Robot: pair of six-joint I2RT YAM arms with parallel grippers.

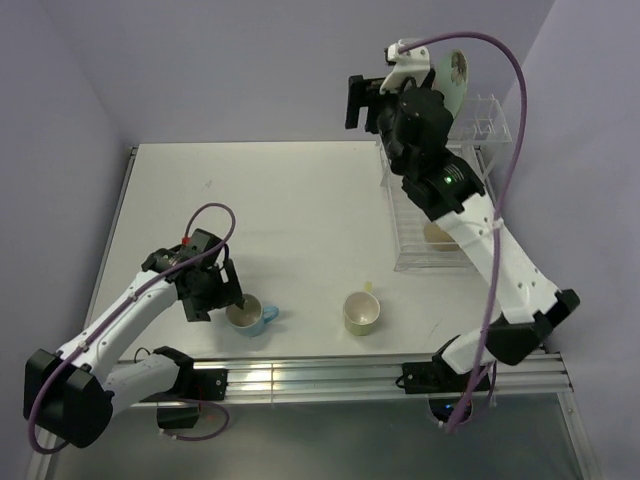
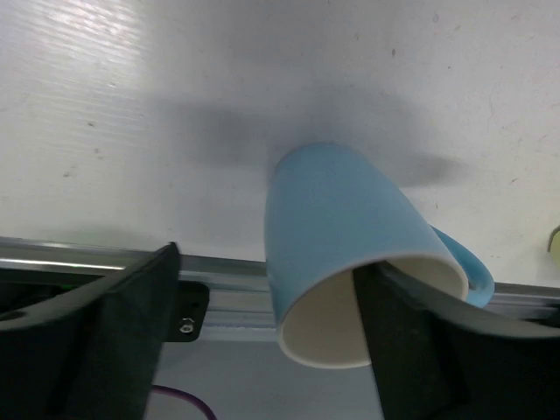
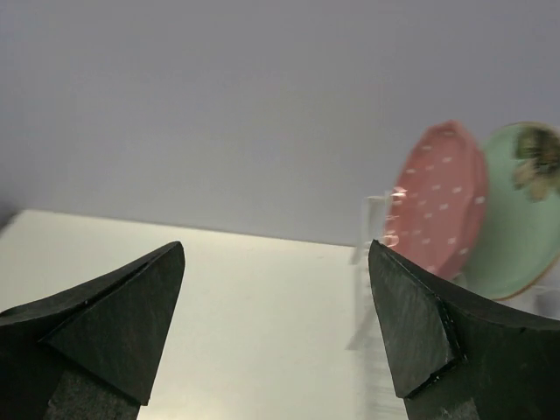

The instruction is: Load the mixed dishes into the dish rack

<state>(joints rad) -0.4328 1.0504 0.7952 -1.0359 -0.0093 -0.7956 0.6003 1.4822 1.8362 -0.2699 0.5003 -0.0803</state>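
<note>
My left gripper point(image 2: 262, 284) is spread wide near the front of the table point(image 1: 290, 200), with one finger point(image 2: 411, 350) inside the blue mug point(image 2: 350, 227) and the other well clear of its wall. The yellow-green mug point(image 1: 361, 312) stands upright to its right. My right gripper point(image 3: 276, 254) hangs high, wide and empty, near the rack point(image 1: 412, 252), where the pink plate point(image 3: 437, 197) and green plate point(image 3: 516, 223) stand on edge and the bowl point(image 1: 440, 235) sits in the basket.
</note>
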